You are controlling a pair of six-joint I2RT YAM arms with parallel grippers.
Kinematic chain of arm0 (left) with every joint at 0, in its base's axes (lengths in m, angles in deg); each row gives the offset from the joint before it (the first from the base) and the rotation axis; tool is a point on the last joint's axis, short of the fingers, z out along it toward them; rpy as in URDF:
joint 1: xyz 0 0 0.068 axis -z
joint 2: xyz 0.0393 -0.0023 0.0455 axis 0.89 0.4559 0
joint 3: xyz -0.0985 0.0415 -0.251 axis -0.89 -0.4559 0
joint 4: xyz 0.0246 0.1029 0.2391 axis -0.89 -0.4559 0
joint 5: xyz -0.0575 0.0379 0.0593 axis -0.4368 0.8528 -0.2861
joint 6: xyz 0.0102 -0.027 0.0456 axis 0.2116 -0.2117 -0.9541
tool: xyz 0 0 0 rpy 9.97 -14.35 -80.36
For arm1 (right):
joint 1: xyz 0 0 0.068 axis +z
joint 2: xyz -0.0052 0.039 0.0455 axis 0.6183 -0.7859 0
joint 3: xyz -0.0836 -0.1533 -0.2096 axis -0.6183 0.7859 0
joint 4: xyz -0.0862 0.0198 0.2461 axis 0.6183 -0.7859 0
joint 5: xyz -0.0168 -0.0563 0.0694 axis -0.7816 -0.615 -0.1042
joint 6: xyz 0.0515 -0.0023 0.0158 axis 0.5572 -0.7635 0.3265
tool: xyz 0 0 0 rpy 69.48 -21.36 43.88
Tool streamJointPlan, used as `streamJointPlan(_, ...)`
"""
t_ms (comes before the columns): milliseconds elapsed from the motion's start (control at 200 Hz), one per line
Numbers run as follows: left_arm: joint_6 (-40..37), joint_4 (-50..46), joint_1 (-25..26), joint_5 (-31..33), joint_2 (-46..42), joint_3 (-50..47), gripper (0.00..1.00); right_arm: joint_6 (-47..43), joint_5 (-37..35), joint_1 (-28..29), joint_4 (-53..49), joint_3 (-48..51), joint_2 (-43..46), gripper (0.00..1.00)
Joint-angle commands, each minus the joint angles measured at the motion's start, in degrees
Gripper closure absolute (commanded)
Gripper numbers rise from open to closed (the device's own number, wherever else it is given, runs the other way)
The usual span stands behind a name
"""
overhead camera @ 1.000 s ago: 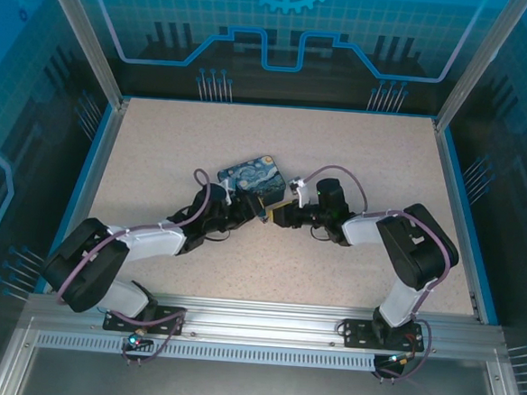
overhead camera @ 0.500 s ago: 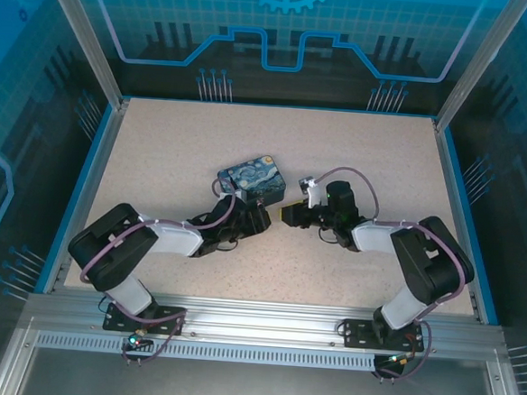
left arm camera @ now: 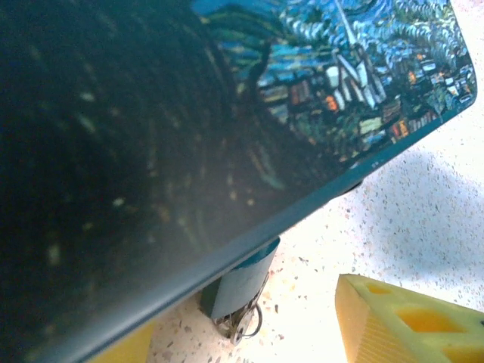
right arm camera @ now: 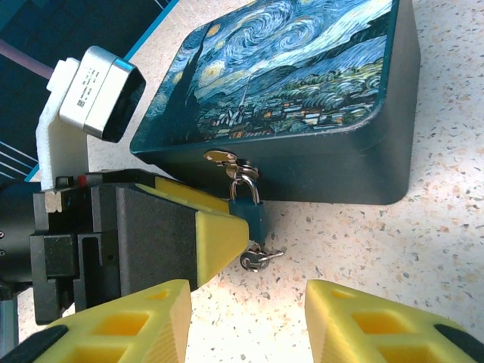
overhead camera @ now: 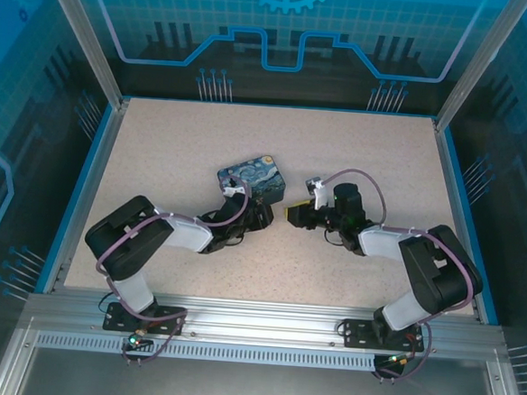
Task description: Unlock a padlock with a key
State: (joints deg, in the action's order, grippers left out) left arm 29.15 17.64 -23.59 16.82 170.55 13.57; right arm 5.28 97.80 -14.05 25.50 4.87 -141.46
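Against the tin's (right arm camera: 302, 76) front wall, the padlock (right arm camera: 246, 210) hung with the key (right arm camera: 257, 259) in its underside. The left hand (overhead camera: 260, 217) straddled it, spread, closing but not yet touching it. The right hand (right arm camera: 246, 301) faced the key, spread and empty.

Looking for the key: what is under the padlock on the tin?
The key hangs from the bottom of the padlock, head and ring visible; its blade is hidden inside the lock.
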Motion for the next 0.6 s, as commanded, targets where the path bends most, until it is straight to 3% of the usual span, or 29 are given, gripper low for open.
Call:
streamJointPlan(0, -1.7, 2.1, 0.2, 3.0, 1.8, 1.7, 0.37, -1.2, -0.2, -0.9, -0.7, 0.7, 1.6, 0.56)
streamJointPlan(290, -1.8, 6.4, 0.2, 3.4, 4.7, 2.1, 0.44, -1.4, 0.3, -1.2, -0.5, 1.0, 2.2, 0.56)
streamJointPlan(595, -1.4, 7.8, 0.2, 3.5, 4.9, 1.8, 0.65, -1.6, 1.0, -1.3, -0.5, 1.1, 2.2, 0.56)
